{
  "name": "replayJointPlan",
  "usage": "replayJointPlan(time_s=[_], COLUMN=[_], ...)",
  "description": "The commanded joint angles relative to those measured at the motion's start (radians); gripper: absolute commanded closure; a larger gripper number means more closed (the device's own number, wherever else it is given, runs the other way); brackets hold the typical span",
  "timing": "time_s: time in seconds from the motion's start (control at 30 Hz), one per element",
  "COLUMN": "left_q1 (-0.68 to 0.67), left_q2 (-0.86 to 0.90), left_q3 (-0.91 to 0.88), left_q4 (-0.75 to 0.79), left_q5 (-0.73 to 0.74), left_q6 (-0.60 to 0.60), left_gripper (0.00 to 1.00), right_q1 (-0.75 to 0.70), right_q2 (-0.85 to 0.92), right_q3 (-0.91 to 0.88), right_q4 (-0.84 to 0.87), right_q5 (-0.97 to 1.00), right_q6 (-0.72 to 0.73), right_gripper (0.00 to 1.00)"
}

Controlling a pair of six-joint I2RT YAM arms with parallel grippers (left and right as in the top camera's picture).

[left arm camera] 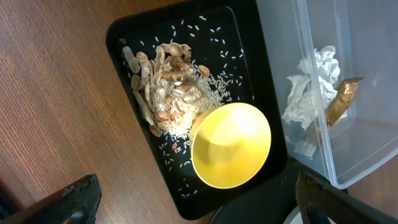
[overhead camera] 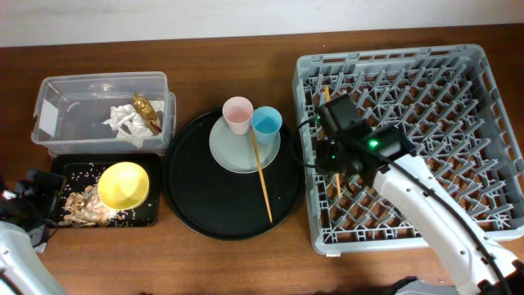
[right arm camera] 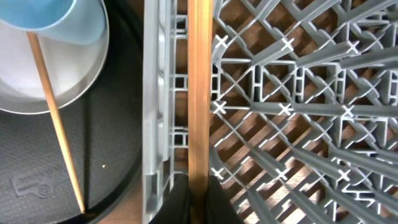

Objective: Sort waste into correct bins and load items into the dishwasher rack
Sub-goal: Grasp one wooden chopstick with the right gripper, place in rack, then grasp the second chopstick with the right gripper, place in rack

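1. Step in hand, as I judge it: putting a chopstick into the dishwasher rack point(overhead camera: 393, 56), right half of the overhead frame.
2. The right gripper point(right arm camera: 199, 202) is clamped around the middle of the held chopstick point(right arm camera: 199, 93). The stick runs up the centre of the wrist frame, just inside the rack's left wall. Cannot tell whether it is resting or hovering.
3. To do it well, keep the stick parallel to that wall. Lower it until the lattice carries it, and only then let go. The gaps look wide, so a thin stick let go early would likely tilt or slip through.
4. The second chopstick point(overhead camera: 262, 176) lies across the plate point(overhead camera: 233, 152) and the round black tray point(overhead camera: 196, 205), centre of the overhead. The pink cup point(overhead camera: 237, 113) and blue cup point(overhead camera: 266, 123) stand right beside it.
5. The left gripper point(overhead camera: 37, 197), lower left of the overhead, has its jaws spread wide and holds nothing. It is near the yellow bowl point(left arm camera: 231, 146), which sits in the shallow black tray point(left arm camera: 124, 37).
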Motion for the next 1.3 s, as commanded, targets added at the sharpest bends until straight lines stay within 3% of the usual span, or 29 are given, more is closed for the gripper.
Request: replayJointPlan(time_s=[0.0,0.33,0.47,0.6,0.67,0.77,0.87,1.03,1.13,1.27], left_q1=[0.002,0.002,0.002,0.002,0.002,0.002,0.002,0.002,0.002,0.002], left_q2=[-0.006,-0.006,-0.006,-0.006,-0.006,-0.006,-0.006,-0.006,-0.006,-0.006], left_q3=[0.01,0.01,0.01,0.01,0.01,0.01,0.01,0.01,0.01,0.01], left_q4=[-0.002,-0.002,-0.002,-0.002,-0.002,-0.002,-0.002,-0.002,-0.002,-0.002], left_q5=[0.003,0.003,0.003,0.003,0.003,0.003,0.003,0.003,0.003,0.003], left_q6=[-0.012,-0.012,-0.012,-0.012,-0.012,-0.012,-0.012,-0.012,-0.012,-0.012], left_gripper=[0.01,0.01,0.01,0.01,0.01,0.01,0.01,0.01,0.01,0.01], right_q1=[-0.029,-0.03,-0.016,0.131,0.237,0.28,0.277,0.279,0.279,0.279], right_q2=[0.011,0.14,0.115,0.166,0.285,0.437,0.554,0.568,0.568,0.544], right_q3=[-0.003,-0.003,0.134,0.136,0.136,0.136,0.136,0.13,0.13,0.133], right_q4=[-0.002,0.068,0.056,0.059,0.1,0.159,0.175,0.204,0.159,0.121], right_q5=[-0.016,-0.045,-0.484,-0.357,-0.273,-0.272,-0.228,-0.224,-0.232,-0.257], right_q6=[-0.043,-0.043,-0.043,-0.019,0.026,0.034,0.067,0.07,0.07,0.07], right_gripper=[0.94,0.8,0.76,0.73,0.68,0.62,0.62,0.63,0.77,0.8])
